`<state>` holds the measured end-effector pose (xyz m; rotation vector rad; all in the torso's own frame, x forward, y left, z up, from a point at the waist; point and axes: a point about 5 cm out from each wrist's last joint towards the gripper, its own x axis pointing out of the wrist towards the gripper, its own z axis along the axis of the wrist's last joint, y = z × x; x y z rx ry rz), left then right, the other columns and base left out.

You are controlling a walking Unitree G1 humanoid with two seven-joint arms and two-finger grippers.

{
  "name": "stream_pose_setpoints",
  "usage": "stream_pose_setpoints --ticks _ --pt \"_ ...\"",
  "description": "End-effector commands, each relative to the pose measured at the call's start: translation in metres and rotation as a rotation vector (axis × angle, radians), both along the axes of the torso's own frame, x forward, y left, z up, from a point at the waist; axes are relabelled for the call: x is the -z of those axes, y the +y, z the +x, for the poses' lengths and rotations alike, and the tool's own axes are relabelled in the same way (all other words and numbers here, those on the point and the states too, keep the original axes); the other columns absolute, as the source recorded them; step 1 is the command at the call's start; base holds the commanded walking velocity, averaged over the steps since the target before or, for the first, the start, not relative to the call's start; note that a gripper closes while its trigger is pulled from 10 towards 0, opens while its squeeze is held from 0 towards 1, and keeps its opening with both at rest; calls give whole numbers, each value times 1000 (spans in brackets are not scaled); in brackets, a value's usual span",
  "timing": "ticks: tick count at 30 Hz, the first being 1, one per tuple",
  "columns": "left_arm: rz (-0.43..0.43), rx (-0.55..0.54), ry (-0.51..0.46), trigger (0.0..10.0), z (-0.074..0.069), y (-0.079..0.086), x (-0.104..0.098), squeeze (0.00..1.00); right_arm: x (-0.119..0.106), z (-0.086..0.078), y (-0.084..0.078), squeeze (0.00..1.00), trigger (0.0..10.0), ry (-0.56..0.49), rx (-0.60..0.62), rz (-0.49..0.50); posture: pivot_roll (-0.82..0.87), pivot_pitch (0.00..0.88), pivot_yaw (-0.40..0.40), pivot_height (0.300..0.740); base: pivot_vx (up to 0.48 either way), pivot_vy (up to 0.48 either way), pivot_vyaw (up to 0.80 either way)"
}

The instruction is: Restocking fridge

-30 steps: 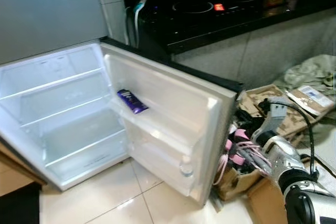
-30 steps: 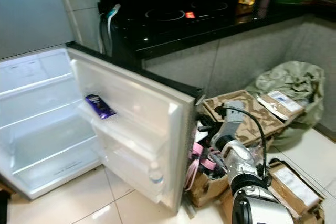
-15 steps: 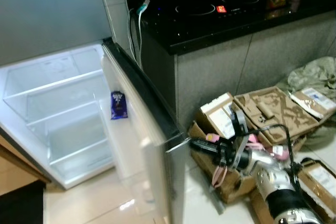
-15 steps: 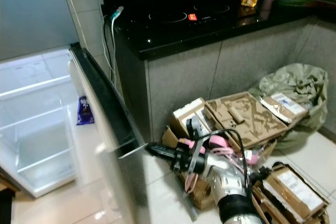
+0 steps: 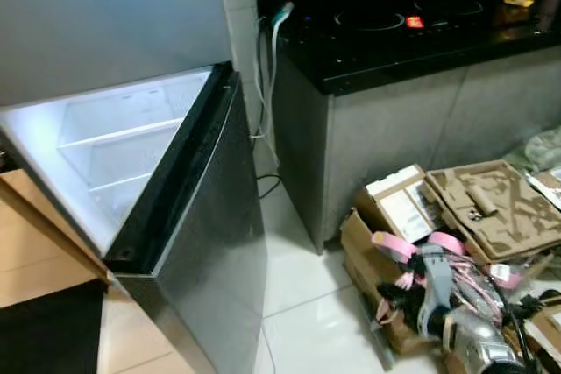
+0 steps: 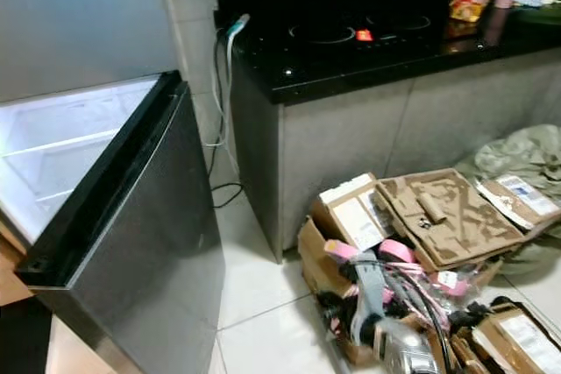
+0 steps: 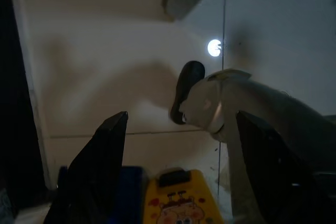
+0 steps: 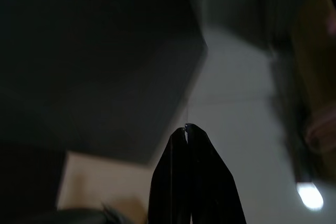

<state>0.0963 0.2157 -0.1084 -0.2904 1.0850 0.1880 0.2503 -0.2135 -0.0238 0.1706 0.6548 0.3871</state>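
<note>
Our right gripper (image 8: 186,129) is pinched shut and empty, our left gripper (image 7: 173,177) spread wide, while the dark grey steel fridge door (image 5: 206,243), still about half open before the lit white shelves (image 5: 114,151), looks heavy and stiff, best pushed at its free edge.

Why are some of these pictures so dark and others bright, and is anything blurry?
Both eye views are fairly sharp: the lit white fridge interior glows brightest, while the black glossy countertop sinks into shadow. Left wrist view is dim and soft, with a round glare spot on the pale floor; the left tool is open. Right wrist view is very dark and blurred behind the right tool, its black fingers together.
</note>
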Motion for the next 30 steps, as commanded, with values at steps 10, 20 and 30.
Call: stream_pose_setpoints --ticks 10,20,30 --pt "9 5 22 10000 -5 3 1 0 56 -92 -32 0 10000 344 167 -268 -86 0 38 740 0 0 719" --pt "13 2 10 10000 2 3 -1 0 72 -136 -35 0 10000 477 180 -356 -91 0 37 740 0 0 669" --pt "20 -5 18 10000 0 4 0 0 73 -135 -31 0 10000 471 148 -378 -93 0 41 740 0 0 669"
